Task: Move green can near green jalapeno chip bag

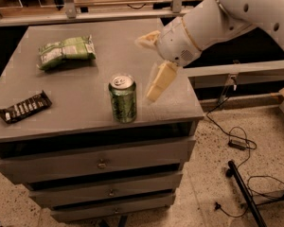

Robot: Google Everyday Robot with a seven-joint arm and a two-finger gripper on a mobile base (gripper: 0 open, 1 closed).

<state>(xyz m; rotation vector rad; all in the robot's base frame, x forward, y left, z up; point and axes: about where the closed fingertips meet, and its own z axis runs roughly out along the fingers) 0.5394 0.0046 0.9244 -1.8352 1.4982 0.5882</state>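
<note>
The green can (pixel 122 99) stands upright near the front edge of the grey cabinet top (pixel 90 84), its silver pull-tab top showing. The green jalapeno chip bag (pixel 66 52) lies at the back left of the top, well apart from the can. My gripper (pixel 144 69) hangs just right of the can and a little above it, open, with one pale finger (pixel 158 82) pointing down toward the can's right side and the other (pixel 146 39) up behind it. It holds nothing.
A dark snack bar wrapper (pixel 24 107) lies flat at the front left. The cabinet has drawers (pixel 102 163) below. Cables (pixel 236 143) and a black pole (pixel 244 193) lie on the speckled floor at right. A shelf rail (pixel 109 13) runs behind.
</note>
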